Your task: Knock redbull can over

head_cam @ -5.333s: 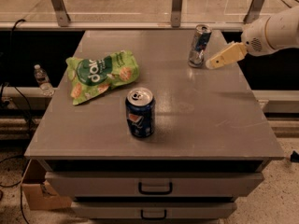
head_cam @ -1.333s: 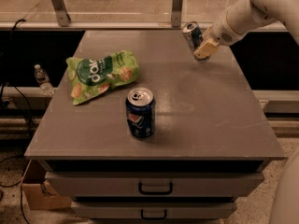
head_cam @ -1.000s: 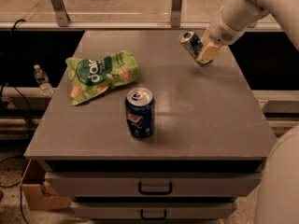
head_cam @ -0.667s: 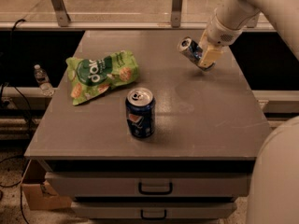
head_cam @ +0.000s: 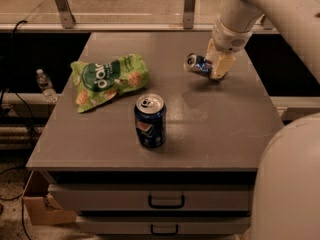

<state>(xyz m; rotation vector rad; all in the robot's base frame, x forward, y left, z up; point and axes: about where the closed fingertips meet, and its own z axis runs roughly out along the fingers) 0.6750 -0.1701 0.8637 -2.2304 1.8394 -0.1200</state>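
1. So the redbull can point(head_cam: 196, 64) is tipped, held just above the table's point(head_cam: 225, 134) far right, top facing left.
2. Gripper point(head_cam: 219, 70) sits right against it; it's closed on the can.
3. Pepsi can point(head_cam: 150, 121) stands upright, well apart.

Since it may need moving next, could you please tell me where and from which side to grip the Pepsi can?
I would grip the Pepsi can around its mid-body, coming from the right: it stands upright and round, the chip bag lies at its left rear, and the gripper is at the back right holding the tilted redbull can.
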